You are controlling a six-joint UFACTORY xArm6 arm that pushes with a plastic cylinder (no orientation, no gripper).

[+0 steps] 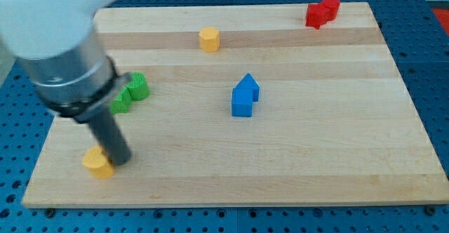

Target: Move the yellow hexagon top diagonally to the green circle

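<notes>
While we work at the lower left of the frame: our rod carries no claw, so there is nothing to call spread, pressed together or pinching; it only pushes.
My tip (121,160): it sits against the right side of a yellow block (97,162), touching or nearly so; we cannot tell which.
Second yellow block (209,38): it lies at the upper middle of the board, well apart from us; at this size we cannot tell which of the two is the hexagon.
Green circle (137,85): it lies at the left, partly hidden by our arm, with a green piece (121,100) just beside it.
Others: blue block (245,96) at centre, red block (322,11) at upper right, wooden board (316,156).
Doing it well: we judge the near yellow block needs a push from below, upward, aimed diagonally above the circle and clear of both greens.
Risk: an off-centre push may let the block slip aside.
</notes>
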